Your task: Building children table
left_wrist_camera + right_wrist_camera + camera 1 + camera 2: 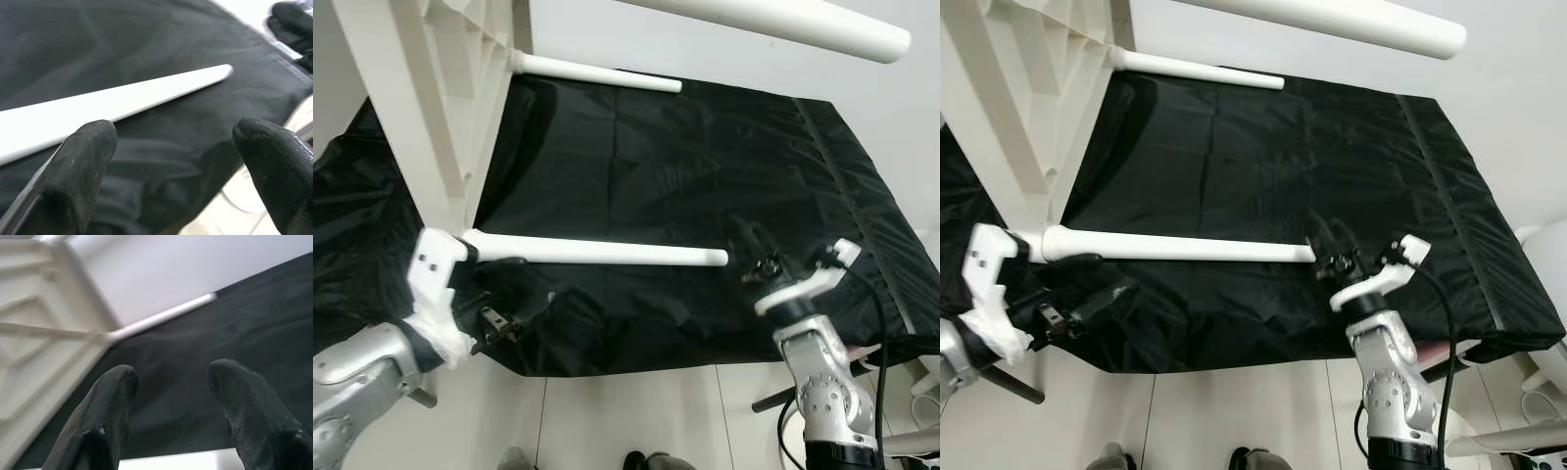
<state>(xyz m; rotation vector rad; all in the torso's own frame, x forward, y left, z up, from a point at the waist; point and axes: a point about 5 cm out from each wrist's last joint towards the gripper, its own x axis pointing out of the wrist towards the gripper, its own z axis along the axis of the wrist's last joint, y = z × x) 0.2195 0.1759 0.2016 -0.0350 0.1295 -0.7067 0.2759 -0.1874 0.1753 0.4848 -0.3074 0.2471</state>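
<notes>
Seemingly well along, the tabletop [421, 117] lies tipped on the black cloth [705, 196] with 3 legs [597, 252] fitted, while left gripper [171, 161] and right gripper [171, 401] hover wide and empty.

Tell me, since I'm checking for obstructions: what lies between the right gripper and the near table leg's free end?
Only bare black cloth, seen in the left eye view between right gripper and leg.
</notes>
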